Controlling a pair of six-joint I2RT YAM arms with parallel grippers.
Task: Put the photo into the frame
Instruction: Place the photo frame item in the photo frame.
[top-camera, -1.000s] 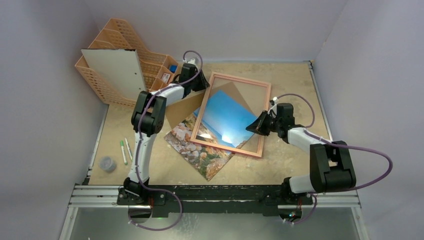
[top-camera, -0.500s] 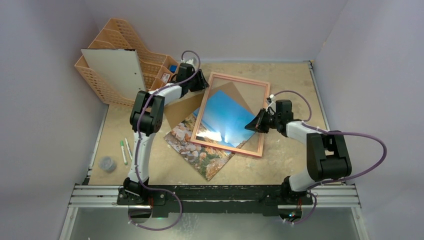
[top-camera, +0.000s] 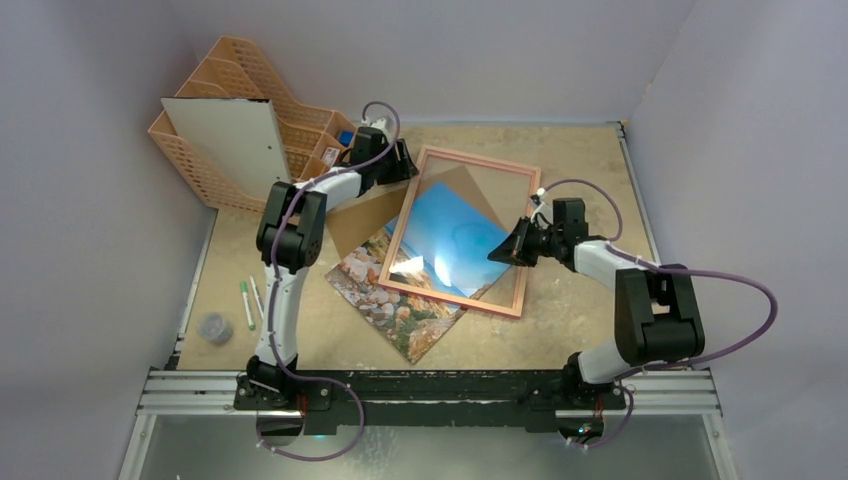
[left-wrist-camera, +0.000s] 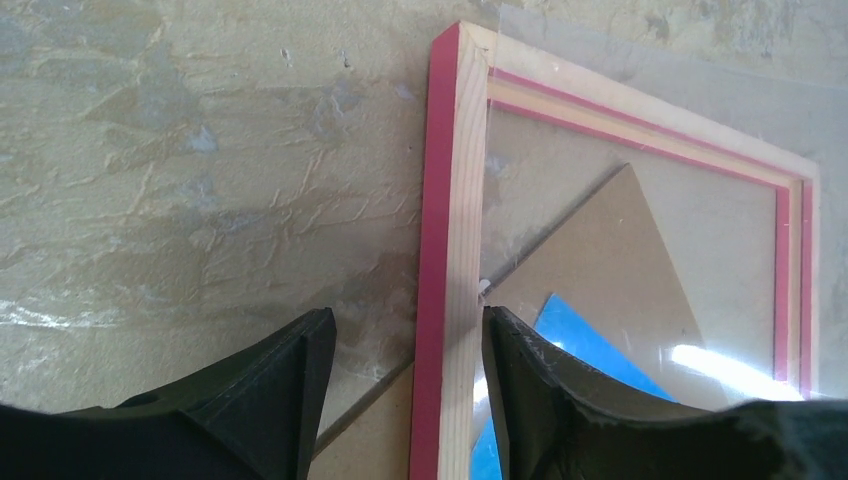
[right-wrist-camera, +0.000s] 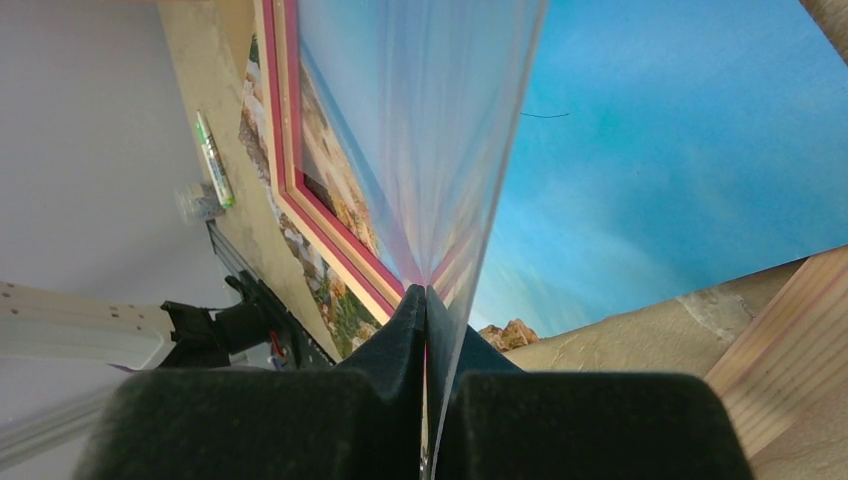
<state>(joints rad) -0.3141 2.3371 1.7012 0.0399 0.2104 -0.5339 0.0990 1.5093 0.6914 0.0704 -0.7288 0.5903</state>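
Two matching arms on show here. The left arm (top-camera: 273, 300) and the right arm (top-camera: 600, 268) are both built from slim white links joined by chunky, boxy black joints. A thin purple cable (top-camera: 381, 103) curls over the left wrist, and a second purple cable (top-camera: 773, 310) swings off the right arm's big joint. Both arms are bolted to a black bar (top-camera: 430, 385) on a silver rail. Up close, the left gripper (left-wrist-camera: 405, 318) shows matte black, wedge-shaped fingers (left-wrist-camera: 270, 400). The right gripper (right-wrist-camera: 427, 297) has the same black finish, with grainy pads (right-wrist-camera: 300, 420).
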